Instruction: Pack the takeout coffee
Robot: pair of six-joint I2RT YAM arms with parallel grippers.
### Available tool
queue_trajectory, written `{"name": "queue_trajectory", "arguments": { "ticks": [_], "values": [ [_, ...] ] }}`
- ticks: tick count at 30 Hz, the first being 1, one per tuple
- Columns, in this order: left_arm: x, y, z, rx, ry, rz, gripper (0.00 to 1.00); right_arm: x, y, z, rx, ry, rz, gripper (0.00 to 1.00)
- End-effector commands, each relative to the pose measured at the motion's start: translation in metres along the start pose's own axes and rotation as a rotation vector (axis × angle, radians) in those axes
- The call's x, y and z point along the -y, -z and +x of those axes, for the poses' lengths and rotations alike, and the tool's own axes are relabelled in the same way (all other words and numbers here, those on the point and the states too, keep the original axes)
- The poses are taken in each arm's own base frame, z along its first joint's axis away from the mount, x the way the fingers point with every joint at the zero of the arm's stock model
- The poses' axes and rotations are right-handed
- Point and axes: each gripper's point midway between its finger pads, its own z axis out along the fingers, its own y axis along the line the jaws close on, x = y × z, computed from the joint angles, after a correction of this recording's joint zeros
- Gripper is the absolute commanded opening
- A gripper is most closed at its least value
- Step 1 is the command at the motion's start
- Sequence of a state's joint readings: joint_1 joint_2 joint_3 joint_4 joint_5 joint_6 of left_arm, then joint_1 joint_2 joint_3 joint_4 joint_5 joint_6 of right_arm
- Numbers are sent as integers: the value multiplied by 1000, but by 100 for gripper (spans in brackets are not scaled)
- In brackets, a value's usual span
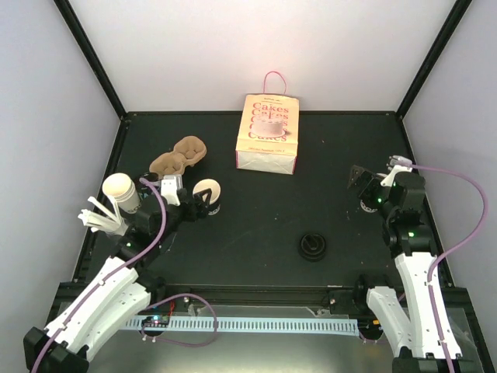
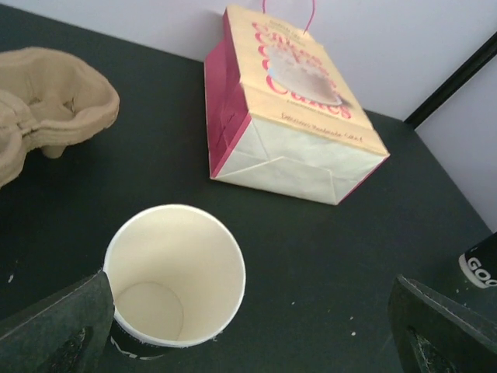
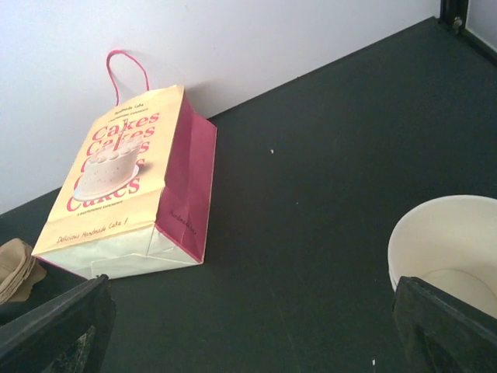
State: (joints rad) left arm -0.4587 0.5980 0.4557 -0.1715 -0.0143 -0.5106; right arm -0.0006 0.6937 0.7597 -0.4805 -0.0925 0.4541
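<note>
— What's written on the bag (image 3: pixel 116 167)?
— "Cakes", repeated, and "Delicious Handmade Cake!" below.
— The left fingers (image 2: pixel 58 330)?
— Spread wide, gripping nothing. An open cup (image 2: pixel 175 272) sits between them on the desk (image 2: pixel 326 264), near the tray (image 2: pixel 46 101). The right fingers (image 3: pixel 58 326) gape too, empty.
</note>
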Motion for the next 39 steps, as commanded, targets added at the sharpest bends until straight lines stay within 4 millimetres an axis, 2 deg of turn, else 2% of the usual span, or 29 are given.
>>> {"name": "queue_trajectory", "arguments": {
  "ticks": [1, 6, 10, 15, 18, 22, 25, 28, 30, 33, 39],
  "values": [
    [5, -8, -6, -8, 27, 5, 99, -8, -2, 9, -51, 4, -45, 100],
    [0, -21, -14, 16, 81, -36, 99, -22, -5, 15, -107, 4, -122, 100],
    [10, -23, -36, 97, 43, 7, 99, -30, -9, 23, -156, 5, -170, 100],
    [34, -36, -59, 158, -112, 92, 99, -43, -16, 29, -200, -27, -252, 100],
    [34, -61, -65, 98, -145, 47, 99, -46, -20, 30, -205, -29, -275, 100],
    [45, -102, -66, -24, -174, 56, 99, -51, -24, 31, -219, -14, -309, 100],
    [45, -135, -60, -140, -150, 54, 96, -53, -27, 34, -236, -20, -321, 100],
    [51, -165, -68, -178, -139, 91, 89, -54, -27, 35, -238, -30, -329, 100],
    [46, -184, -62, -228, -117, 105, 86, -54, -27, 35, -233, -31, -333, 100],
    [43, -210, -64, -308, -55, 147, 80, -54, -27, 34, -221, -30, -332, 100],
    [33, -248, -45, -453, 99, 271, 62, -52, -25, 36, -216, -26, -328, 100]
  ]
}}
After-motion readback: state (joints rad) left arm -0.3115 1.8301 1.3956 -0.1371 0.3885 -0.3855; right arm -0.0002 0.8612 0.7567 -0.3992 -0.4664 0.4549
